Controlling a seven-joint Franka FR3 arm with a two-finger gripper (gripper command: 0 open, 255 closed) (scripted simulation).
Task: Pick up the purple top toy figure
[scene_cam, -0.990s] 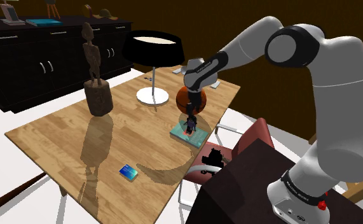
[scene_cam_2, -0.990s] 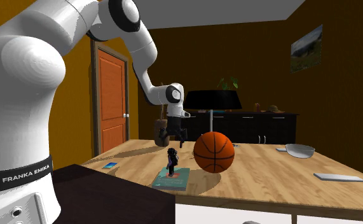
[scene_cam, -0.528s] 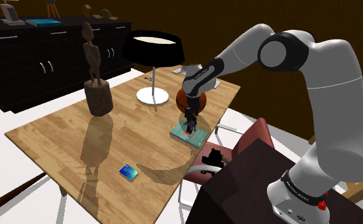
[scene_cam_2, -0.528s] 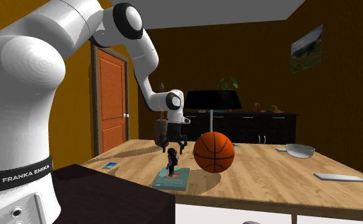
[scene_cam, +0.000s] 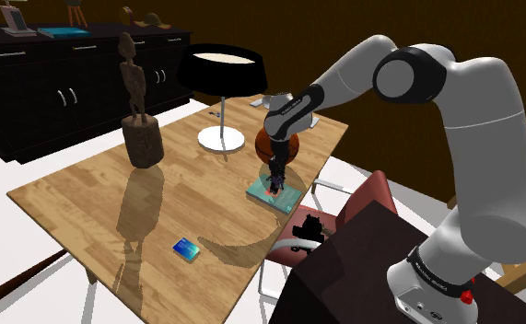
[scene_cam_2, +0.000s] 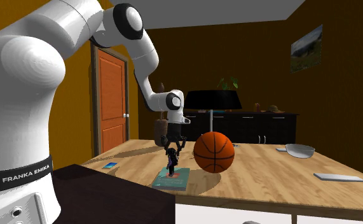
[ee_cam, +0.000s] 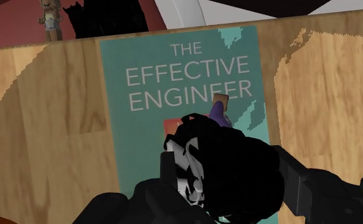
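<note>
Second exterior view shows the change best: compared to a second ago, the all-black two-finger gripper [scene_cam_2: 173, 146] has dropped from well above the small toy figure with black hair and a purple top [scene_cam_2: 171, 164] to right down at its head. Most of that drop happened in the first half second, with just a bit more since. Its fingers [scene_cam_2: 166, 144] are spread, one on each side of the head, but I can't tell if they actually touch it. The toy figure stands upright on the teal paperback book [scene_cam_2: 171, 181], which lies flat near the edge of the light wooden table [scene_cam_2: 269, 173], just beside the orange basketball [scene_cam_2: 214, 152] (nothing else on the table has budged). In the shoulder view the gripper [scene_cam: 275, 180] covers most of the toy figure [scene_cam: 275, 191], so only a dark bit with a speck of red pokes out over the book [scene_cam: 289, 197]. The arm also hides a good chunk of the basketball [scene_cam: 263, 145]. Wrist view is the messy one: the toy figure [ee_cam: 219, 116] is mostly a black blob of hair that blends into the black fingers, so I can't separate them there. Only a sliver of purple top and a small hand stand out against the book [ee_cam: 192, 70], whose cover reads "THE EFFECTIVE ENGINEER" with the last letters partly covered.
</note>
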